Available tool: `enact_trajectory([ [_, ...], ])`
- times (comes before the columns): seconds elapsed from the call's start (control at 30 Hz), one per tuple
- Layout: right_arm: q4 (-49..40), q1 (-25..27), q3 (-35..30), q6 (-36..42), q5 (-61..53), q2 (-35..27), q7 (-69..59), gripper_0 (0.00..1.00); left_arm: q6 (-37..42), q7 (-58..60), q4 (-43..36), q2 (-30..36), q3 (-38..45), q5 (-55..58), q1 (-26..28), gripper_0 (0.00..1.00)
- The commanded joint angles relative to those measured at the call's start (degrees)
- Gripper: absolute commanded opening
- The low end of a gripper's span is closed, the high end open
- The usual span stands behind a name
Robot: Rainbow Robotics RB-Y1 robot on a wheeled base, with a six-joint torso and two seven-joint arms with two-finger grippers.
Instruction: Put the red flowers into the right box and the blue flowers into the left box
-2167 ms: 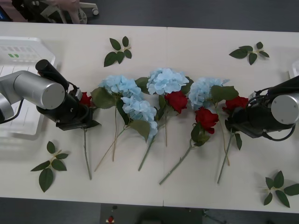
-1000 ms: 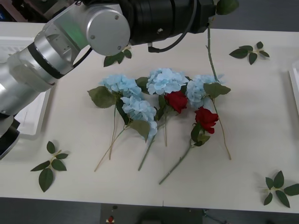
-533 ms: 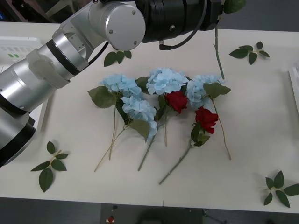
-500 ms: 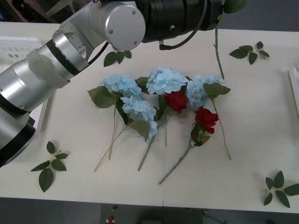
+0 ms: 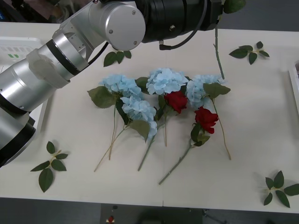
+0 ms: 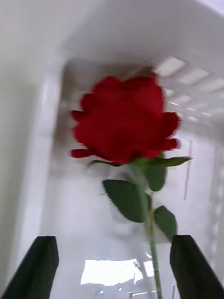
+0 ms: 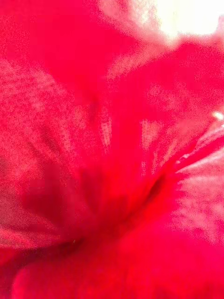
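My left arm reaches across the far side of the table. Its gripper [image 5: 217, 11] is at the top edge, shut on a red flower [image 7: 112, 149] whose petals press close to the wrist camera. That flower's stem [image 5: 217, 51] hangs in the air. My right gripper [image 6: 112, 280] is open above another red flower [image 6: 123, 124] that lies in the right box [image 6: 51, 121], its stem running between the fingers. Two red flowers [image 5: 176, 100] [image 5: 206, 119] and several blue flowers [image 5: 166, 80] lie mid-table. The left box [image 5: 18, 51] is at the far left.
Loose green leaf sprigs lie at the back [image 5: 117, 51], back right [image 5: 250, 52], front left [image 5: 49, 165] and front right [image 5: 279, 186]. The right box's rim [image 5: 294, 79] shows at the right edge. The left arm [image 5: 70, 51] crosses over the left side of the table.
Both grippers lifted red flowers from the row's two ends. The left arm swung rightwards across the table with its flower; the right arm left the front view. The left arm stayed still in the last half second.
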Motion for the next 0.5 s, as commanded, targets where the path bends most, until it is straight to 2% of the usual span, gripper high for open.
enact_trajectory([
  [0.03, -6.55, -1.37, -2.91, 5.79, -14.87, -5.64, 12.31, 0.76, -0.10, -0.06, -0.81, 0.67, 1.18, -0.16, -1.98, 0.00],
  [0.13, -12.53, -0.67, -4.76, 10.97, -30.34, -8.80, 20.75, 0.79, -0.10, -0.06, -0.81, 0.67, 1.18, -0.16, -1.98, 0.00],
  [0.33, -19.56, 4.08, -6.25, 13.96, -57.85, -12.67, 32.53, 0.81, -0.10, -0.06, -0.81, 0.67, 1.18, -0.16, -1.98, 0.00],
  [0.4, -21.84, 7.95, -10.73, 15.10, -64.35, -11.44, 38.33, 0.83, -0.10, -0.06, -0.81, 0.67, 1.18, -0.16, -1.98, 0.00],
  [0.5, -26.15, 14.28, -18.20, 16.33, -67.34, -8.89, 42.20, 0.83, -0.10, -0.06, -0.81, 0.67, 1.18, -0.16, -1.98, 0.00],
])
